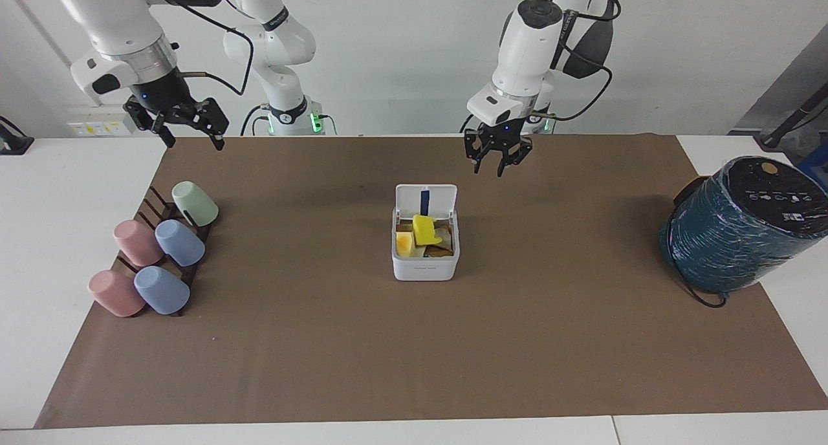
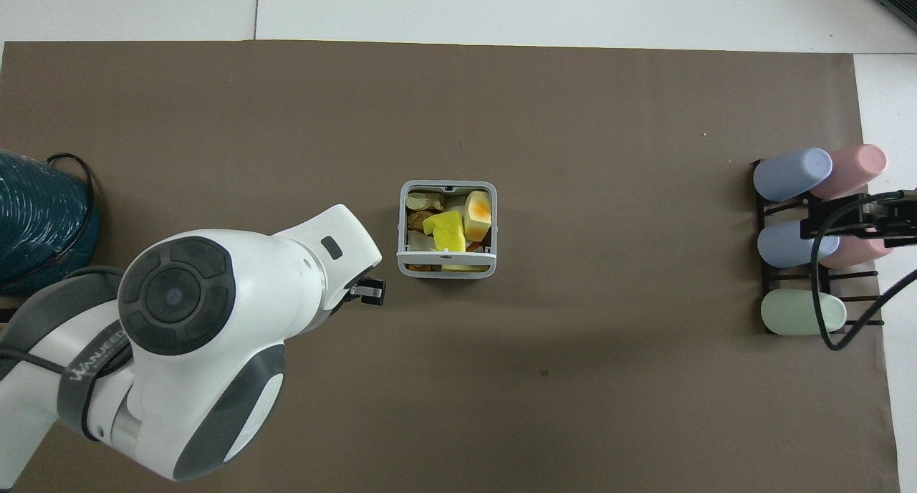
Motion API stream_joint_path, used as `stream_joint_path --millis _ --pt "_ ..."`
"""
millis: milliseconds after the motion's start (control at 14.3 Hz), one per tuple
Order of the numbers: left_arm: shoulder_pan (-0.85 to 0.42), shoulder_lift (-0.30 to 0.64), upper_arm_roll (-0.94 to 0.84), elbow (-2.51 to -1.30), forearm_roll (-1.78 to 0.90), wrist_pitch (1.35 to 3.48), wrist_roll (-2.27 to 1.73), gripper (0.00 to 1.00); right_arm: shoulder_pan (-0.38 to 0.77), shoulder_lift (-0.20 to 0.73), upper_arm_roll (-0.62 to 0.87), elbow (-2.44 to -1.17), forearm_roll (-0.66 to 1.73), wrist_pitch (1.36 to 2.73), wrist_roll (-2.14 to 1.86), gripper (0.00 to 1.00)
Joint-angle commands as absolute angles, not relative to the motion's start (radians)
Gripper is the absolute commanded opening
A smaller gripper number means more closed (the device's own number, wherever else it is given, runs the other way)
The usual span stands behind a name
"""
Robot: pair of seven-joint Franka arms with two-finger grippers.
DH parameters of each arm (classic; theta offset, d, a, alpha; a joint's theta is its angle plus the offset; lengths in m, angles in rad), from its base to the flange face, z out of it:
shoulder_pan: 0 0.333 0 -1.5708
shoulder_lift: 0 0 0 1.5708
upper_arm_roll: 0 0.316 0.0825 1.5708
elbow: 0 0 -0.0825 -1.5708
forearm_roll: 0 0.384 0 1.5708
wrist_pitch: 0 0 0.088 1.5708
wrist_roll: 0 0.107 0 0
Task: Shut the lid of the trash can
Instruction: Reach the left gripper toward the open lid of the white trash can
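Observation:
The trash can (image 1: pixel 425 266) is a small white square box in the middle of the brown mat, filled with yellow and orange scraps. It also shows in the overhead view (image 2: pixel 402 224). Its lid (image 1: pixel 426 197) stands upright and open on the side nearer the robots, with the dark blue strip of its underside showing. From overhead the lid (image 2: pixel 446 266) shows edge-on. My left gripper (image 1: pixel 497 167) is open and empty in the air over the mat, beside the lid toward the left arm's end; only its tip (image 2: pixel 369 292) shows from overhead. My right gripper (image 1: pixel 187 134) waits open over the cup rack.
A large teal plastic-wrapped cylinder (image 1: pixel 737 231) stands at the left arm's end of the mat (image 2: pixel 36 221). A dark rack with several pastel cups (image 1: pixel 155 257) lies at the right arm's end (image 2: pixel 795 246).

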State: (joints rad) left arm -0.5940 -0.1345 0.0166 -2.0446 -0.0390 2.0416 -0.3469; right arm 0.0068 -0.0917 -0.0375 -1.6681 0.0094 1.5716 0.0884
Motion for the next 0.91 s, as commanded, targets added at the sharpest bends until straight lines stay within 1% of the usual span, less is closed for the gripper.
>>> stream_joint_path --millis 0,209,488,628,767,837 --pt "-0.666 -0.118 0.034 -2.072 -0.044 2.147 -0.446 0.0 0.008 -0.1 -0.041 -1.675 0.014 1.563 0.067 1.0" --pt "-0.693 -0.072 0.034 -2.069 -0.044 2.301 -0.526 0.0 0.006 -0.1 -0.041 -1.675 0.014 1.562 0.067 1.0" --pt "-0.681 -0.029 0.034 -2.057 -0.044 2.434 -0.566 0.0 0.006 -0.1 -0.041 -1.675 0.014 1.562 0.067 1.0" --pt "-0.67 0.018 0.035 -2.042 -0.046 2.529 -0.568 0.0 0.008 -0.1 -0.041 -1.675 0.014 1.562 0.067 1.0" --pt "-0.669 0.087 0.035 -2.01 -0.048 2.585 -0.586 0.0 0.006 -0.1 -0.041 -1.675 0.014 1.562 0.067 1.0" --pt "-0.67 0.104 0.035 -2.01 -0.046 2.615 -0.586 0.0 0.008 -0.1 -0.041 -1.677 0.014 1.562 0.067 1.0"
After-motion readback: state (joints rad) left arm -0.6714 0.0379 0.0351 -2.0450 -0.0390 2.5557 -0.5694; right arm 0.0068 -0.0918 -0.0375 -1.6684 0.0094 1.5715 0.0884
